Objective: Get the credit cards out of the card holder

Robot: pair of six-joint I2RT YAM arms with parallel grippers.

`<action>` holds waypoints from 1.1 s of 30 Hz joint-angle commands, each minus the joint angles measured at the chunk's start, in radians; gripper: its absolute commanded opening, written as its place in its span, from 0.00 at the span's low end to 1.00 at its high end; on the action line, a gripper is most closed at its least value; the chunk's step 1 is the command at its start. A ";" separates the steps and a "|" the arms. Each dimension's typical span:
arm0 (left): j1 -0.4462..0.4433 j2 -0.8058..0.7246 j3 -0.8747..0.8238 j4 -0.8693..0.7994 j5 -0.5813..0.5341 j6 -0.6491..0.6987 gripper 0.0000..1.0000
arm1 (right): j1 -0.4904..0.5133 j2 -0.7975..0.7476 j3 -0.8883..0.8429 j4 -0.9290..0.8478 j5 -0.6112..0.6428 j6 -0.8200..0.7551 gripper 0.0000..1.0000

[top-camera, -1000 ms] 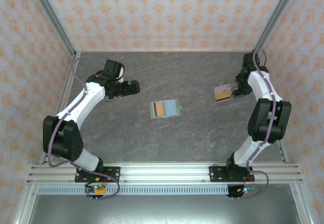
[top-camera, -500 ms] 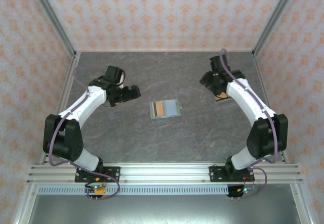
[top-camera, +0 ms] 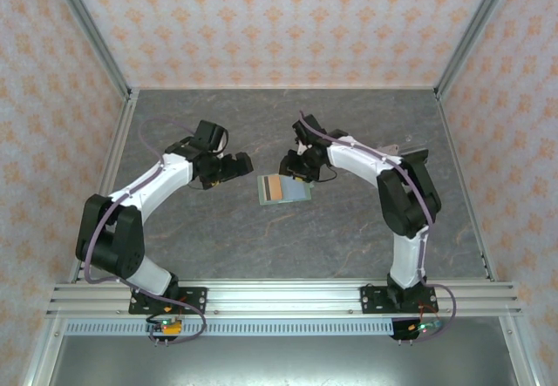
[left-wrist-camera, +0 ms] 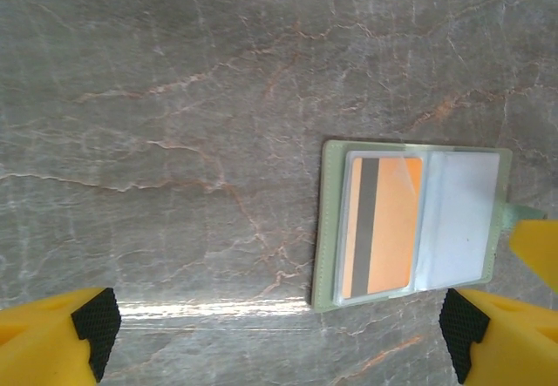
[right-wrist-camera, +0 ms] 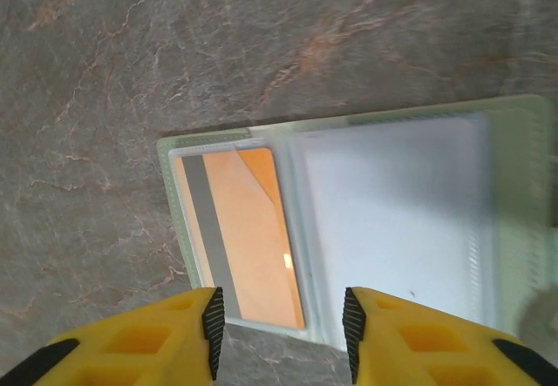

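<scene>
**One Orange Card Left in the Wallet, Right Arm Lined Up to Draw It**

From where I stood, the sage-green folding card holder [top-camera: 298, 189] lay opened flat on the grey marbled worktop [top-camera: 349, 238], about midway between the two arms. Its clear left-hand pocket held an orange credit card with a dark stripe [right-wrist-camera: 240, 233]. The pale grey-blue pocket [right-wrist-camera: 392, 229] beside it looked empty.

I judged the step in hand to be the reach for that orange card. The right end effector [right-wrist-camera: 279, 329] hung over the holder's edge, right at the card's end, with its yellow fingers partly spread. There was a clear gap between the black pads and nothing was pinched in it. I could not tell whether the pads were touching the plastic sleeve or riding just above it.

The left end effector [left-wrist-camera: 275, 334] waited just beside the holder's other side. Its fingers were spread wide and empty, and it touched nothing.

To my eye, the next move called for the right fingers to catch the exposed end of the card and slide it along the pocket. The holder was light and lay loose, so it would likely drag along unless the left arm came down to pin it. A thin card under a slippery sleeve offers little to grip, so the pinch would need to land squarely on the card's edge.
</scene>
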 commanded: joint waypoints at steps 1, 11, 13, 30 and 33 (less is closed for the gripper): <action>-0.026 0.049 0.021 0.037 0.008 -0.047 0.95 | 0.009 0.043 0.054 0.033 -0.051 -0.020 0.37; -0.058 0.153 0.060 0.110 0.049 -0.111 0.85 | 0.010 0.167 0.136 -0.009 -0.058 -0.048 0.22; -0.062 0.171 0.064 0.116 0.052 -0.124 0.81 | 0.010 0.183 0.148 -0.022 -0.053 -0.054 0.22; -0.093 0.290 0.109 0.160 0.116 -0.156 0.36 | 0.002 0.221 0.157 -0.028 -0.061 -0.056 0.18; -0.093 0.308 0.129 0.152 0.117 -0.147 0.32 | -0.003 0.222 0.152 -0.028 -0.066 -0.053 0.18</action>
